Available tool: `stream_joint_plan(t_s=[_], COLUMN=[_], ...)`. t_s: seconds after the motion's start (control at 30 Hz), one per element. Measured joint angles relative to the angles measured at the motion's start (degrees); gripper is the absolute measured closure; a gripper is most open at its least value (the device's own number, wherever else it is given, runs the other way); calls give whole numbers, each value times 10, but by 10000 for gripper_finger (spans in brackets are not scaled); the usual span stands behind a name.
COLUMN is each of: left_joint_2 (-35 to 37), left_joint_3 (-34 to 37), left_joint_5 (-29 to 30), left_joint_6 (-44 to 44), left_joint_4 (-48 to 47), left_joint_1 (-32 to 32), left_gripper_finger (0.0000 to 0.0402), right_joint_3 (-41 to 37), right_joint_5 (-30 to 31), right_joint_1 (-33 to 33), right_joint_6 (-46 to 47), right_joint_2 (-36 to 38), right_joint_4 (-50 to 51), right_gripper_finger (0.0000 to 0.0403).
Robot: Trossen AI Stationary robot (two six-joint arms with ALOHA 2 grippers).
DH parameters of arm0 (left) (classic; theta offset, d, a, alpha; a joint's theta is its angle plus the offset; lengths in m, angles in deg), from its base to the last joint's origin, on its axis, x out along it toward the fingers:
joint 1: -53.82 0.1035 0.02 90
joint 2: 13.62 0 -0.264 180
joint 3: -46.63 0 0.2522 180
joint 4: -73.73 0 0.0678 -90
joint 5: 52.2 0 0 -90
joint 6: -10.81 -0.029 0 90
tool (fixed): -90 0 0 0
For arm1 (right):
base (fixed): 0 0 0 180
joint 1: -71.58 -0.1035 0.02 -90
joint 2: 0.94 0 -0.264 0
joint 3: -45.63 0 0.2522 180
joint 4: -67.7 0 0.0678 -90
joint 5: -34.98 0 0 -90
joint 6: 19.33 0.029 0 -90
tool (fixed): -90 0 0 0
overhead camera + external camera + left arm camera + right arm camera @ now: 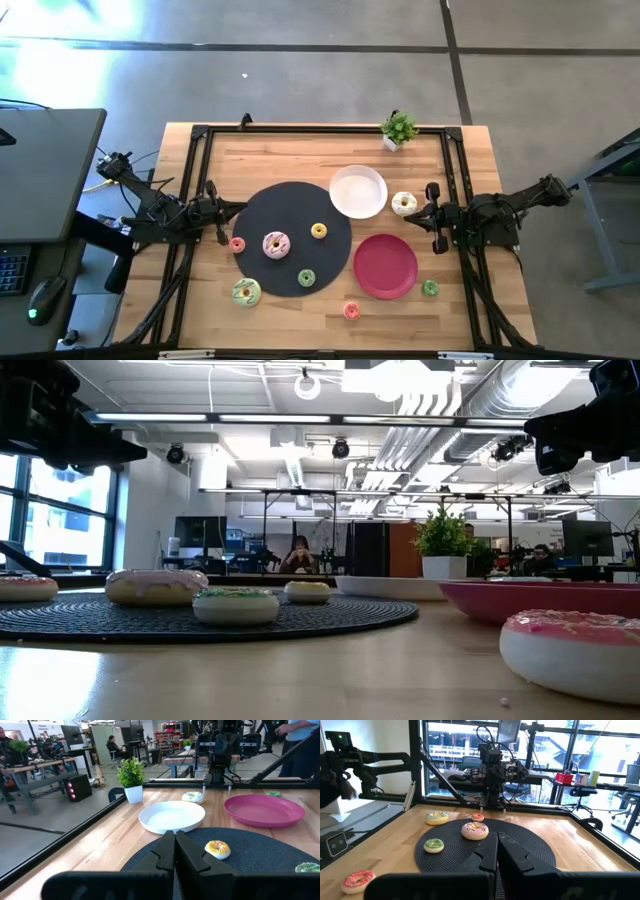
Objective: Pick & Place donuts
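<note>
The donuts lie around a black round mat (290, 240). On the mat sit the pink-sprinkled donut (275, 243), a tiny yellow one (319, 231) and a tiny green one (306, 278). A tiny pink-red one (237, 244) sits at the mat's left edge. On the bare wood lie the pale green donut (246, 292), the white donut (404, 204), a second pink-red one (351, 311) and a second green one (429, 288). My left gripper (238, 208) is shut and empty at the mat's left edge. My right gripper (415, 213) is shut and empty beside the white donut.
A white plate (358, 191) and a red plate (386, 266) stand right of the mat. A small potted plant (398, 129) stands at the far edge. A black frame (200, 135) runs around the table. People sit in the room beyond.
</note>
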Motion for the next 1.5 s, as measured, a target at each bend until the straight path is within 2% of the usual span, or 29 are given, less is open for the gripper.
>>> stream_joint_plan(t_s=[0.57,0.7,0.83,0.93,1.07,1.2,1.37,1.5], left_joint_2=[0,0,0,0,0,0,0,0], left_joint_3=[1,-1,-1,1,1,-6,-41,-87], left_joint_5=[5,-28,-28,-30,-33,-46,-21,-2], left_joint_6=[18,33,50,49,-5,-43,-70,-26], left_joint_4=[21,-2,-1,24,93,114,115,81], left_joint_1=[0,0,0,0,0,0,0,0], left_gripper_finger=[402,402,402,402,394,350,257,207], right_joint_3=[0,0,0,0,0,0,0,0], right_joint_5=[0,0,0,0,0,0,-3,45], right_joint_1=[0,0,0,0,0,0,0,0], right_joint_6=[-1,-51,-97,-100,-97,-77,-81,-76], right_joint_2=[0,0,0,0,0,0,0,0], right_joint_4=[0,0,0,0,0,0,-30,-110], right_gripper_finger=[400,400,401,400,400,400,400,400])
